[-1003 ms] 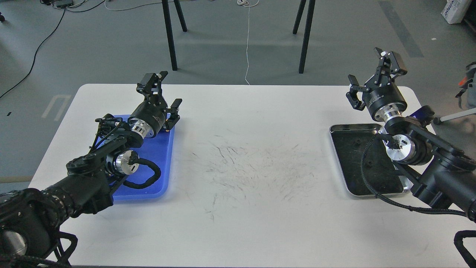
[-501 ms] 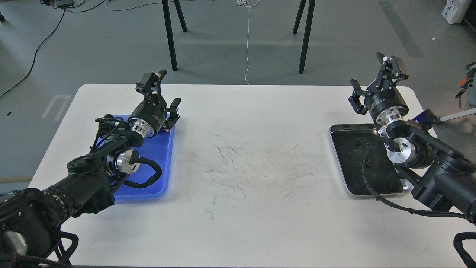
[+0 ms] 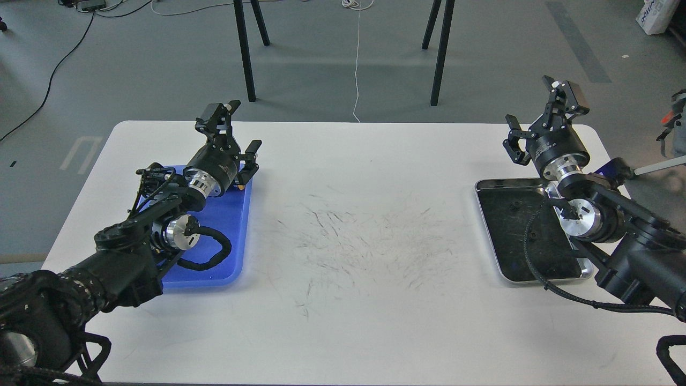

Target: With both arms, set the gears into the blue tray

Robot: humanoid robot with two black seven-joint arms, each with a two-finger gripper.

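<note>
Bright blue tray, white table w/ dark scuff marks, steel tray w/ black floor.

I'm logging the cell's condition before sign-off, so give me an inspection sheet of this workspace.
Surface: white table, dark scuff marks across its middle.
Job's things: blue tray at left, partly under the left arm; steel tray at right, small dark bits on its floor, too small to name as gears.
Clutter: nothing seen.
Grippers: left gripper open above the blue tray's far end; right gripper open beyond the steel tray.
Cables: black looms on both arms; white cord on the floor.
Surroundings: grey floor, black stand legs.
</note>
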